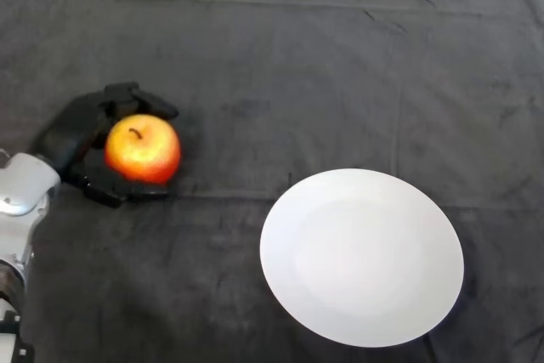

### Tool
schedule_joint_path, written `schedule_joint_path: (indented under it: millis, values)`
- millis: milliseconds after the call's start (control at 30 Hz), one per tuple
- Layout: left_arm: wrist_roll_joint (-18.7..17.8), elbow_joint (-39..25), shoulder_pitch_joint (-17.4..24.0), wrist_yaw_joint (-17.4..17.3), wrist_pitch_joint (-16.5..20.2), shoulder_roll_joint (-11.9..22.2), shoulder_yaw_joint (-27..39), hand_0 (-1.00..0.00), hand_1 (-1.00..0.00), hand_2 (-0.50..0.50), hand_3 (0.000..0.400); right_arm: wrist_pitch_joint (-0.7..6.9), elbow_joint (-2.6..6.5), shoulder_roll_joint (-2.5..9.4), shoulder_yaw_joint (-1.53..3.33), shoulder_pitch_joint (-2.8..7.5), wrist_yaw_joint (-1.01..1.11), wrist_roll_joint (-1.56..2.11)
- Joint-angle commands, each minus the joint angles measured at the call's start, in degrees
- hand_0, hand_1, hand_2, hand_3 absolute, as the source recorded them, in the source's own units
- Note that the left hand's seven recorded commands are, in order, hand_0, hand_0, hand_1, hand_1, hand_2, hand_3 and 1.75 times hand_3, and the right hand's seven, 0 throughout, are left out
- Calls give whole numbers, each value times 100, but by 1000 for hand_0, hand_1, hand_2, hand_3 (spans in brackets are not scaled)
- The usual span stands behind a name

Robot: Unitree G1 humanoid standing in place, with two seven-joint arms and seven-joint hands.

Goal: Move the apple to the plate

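A: Where does the apple (143, 149) sit?

B: At the left side of the table, on the dark cloth (280, 65), stem up. It is red with a yellow patch near the top. It lies well apart from the plate (362, 257).

A: And the hand?

B: The left hand (75, 138) is wrapped around the apple. The black fingers (136, 99) curl over its far side, and the thumb (119, 186) hooks under its near side, so the fruit is gripped between them. Whether the apple rests on the cloth or is held just off it cannot be told from this view.

A: What of the arm?

B: The silver-grey arm (21, 197) comes in from the lower left corner and ends at the black hand.

A: And the plate?

B: White and round, it lies at the lower right of the table, with nothing on it.
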Motion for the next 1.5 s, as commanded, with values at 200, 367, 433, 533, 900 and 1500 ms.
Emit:
schedule_joint_path:
  millis: [200, 367, 433, 533, 900, 1500]
  values:
    - [254, -1023, -151, 497, -114, -282, -345, -1000, -1000, 0, 400, -24, 114, -37, -51, 153, 14, 38]
    - [391, -1561, 18, 711, -163, -490, -515, -1000, -1000, 0, 400, -18, 98, -37, -52, 162, 15, 41]
    - [433, -1753, 85, 758, -165, -560, -587, -1000, -1000, 0, 400, -16, 91, -38, -53, 166, 16, 42]
    - [497, -2025, 182, 818, -143, -674, -716, -1000, -1000, 0, 400, -12, 79, -38, -55, 172, 17, 43]
    - [618, -2652, 452, 917, 1, -1001, -1321, -1000, -1000, 0, 400, 6, 34, -40, -60, 195, 23, 49]
    - [391, -3256, 658, 1077, 452, -1192, -2684, -1000, -1000, 0, 400, 35, -27, -43, -68, 225, 33, 56]
